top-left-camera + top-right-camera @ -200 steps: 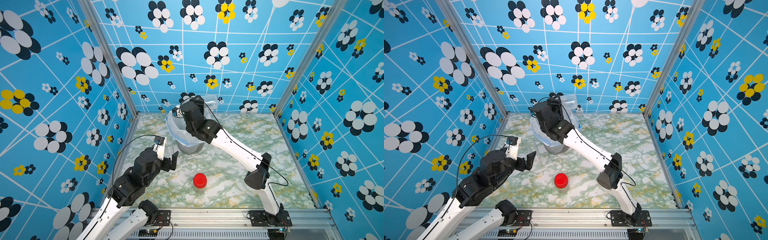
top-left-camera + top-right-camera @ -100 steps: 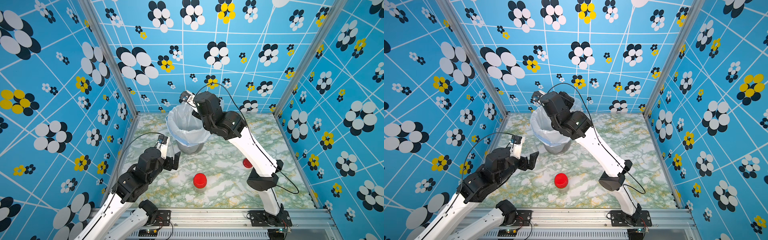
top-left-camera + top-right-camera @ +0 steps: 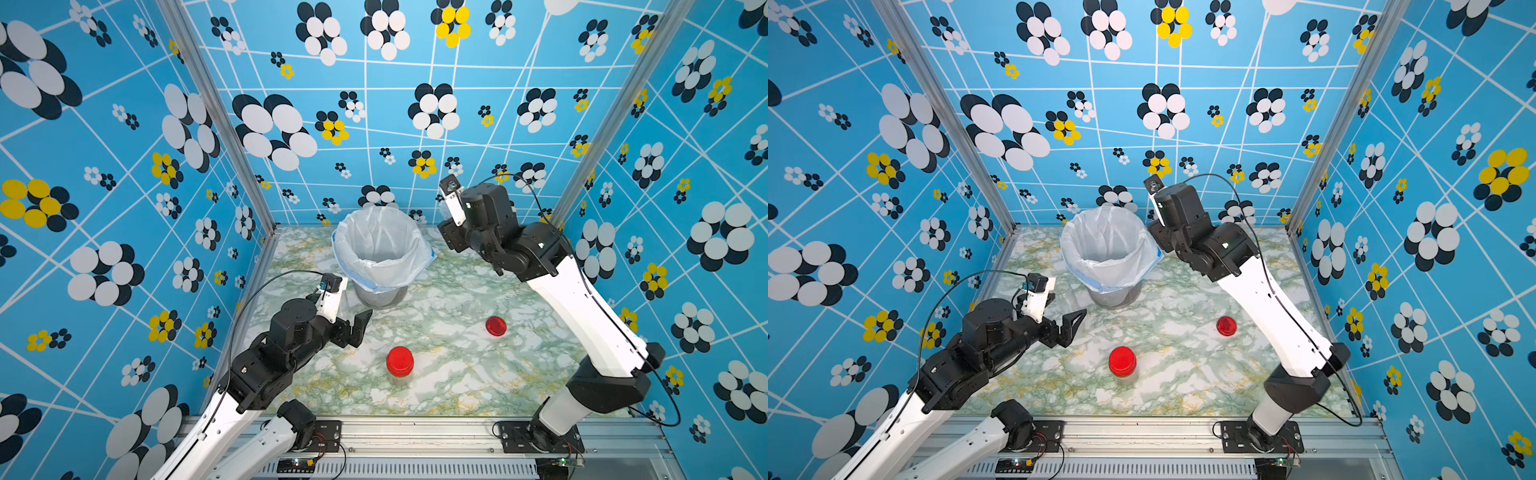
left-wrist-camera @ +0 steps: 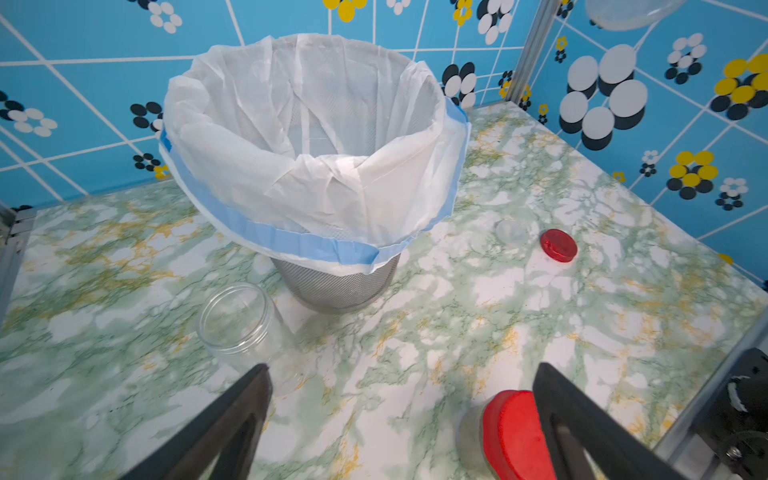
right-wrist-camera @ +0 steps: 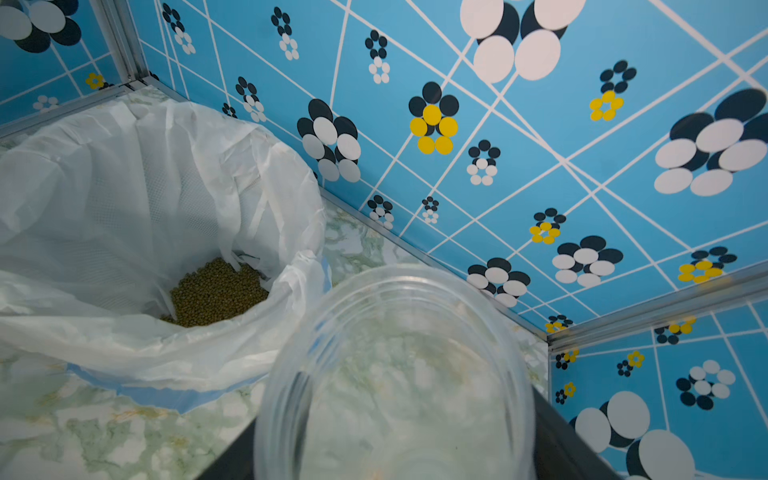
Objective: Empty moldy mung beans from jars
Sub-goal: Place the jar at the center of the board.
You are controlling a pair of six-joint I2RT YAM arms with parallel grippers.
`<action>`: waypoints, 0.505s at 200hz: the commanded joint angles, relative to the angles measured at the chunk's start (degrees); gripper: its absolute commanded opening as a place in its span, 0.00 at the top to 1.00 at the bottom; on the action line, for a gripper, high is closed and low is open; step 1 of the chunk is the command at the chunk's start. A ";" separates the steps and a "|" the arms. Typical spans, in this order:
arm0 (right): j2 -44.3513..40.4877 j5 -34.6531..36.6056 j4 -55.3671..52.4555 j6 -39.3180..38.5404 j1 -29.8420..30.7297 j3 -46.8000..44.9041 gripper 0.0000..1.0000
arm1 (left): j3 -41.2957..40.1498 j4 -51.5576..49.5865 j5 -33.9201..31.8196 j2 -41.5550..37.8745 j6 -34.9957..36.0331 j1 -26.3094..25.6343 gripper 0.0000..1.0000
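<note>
Gripping a clear jar (image 5: pixel 395 353), right pincer (image 5: pixel 397 453); left pincer (image 4: pixel 399 374) wide; binned mung beans (image 5: pixel 216 291) only in right-wrist view.

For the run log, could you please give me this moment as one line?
right gripper: shut on empty jar, raised beside bin | left gripper: jaws open, empty | mung beans in bin | capped jar, loose lid on table

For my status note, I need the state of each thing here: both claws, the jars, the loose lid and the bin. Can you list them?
Left claw: open, holding nothing.
Right claw: shut on held jar.
Held jar: lidless, empty.
Jar beside the bin: upright, lidless, empty.
Capped jar: upright, red lid on.
Loose red lid: lying on the table.
Bin: bag-lined, open, mung beans at the bottom.
</note>
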 commanded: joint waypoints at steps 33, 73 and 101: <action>-15.95 -5.39 22.72 5.67 -8.69 -32.33 0.68 | -1.96 0.50 2.55 -2.28 2.38 -4.86 0.00; -16.00 -12.08 35.65 5.93 -12.91 -45.77 0.68 | -2.26 0.32 -1.53 -0.86 3.46 -9.02 0.00; -13.02 -16.48 46.58 7.48 -16.50 -52.51 0.68 | -2.14 1.22 -3.73 0.94 3.96 -12.03 0.00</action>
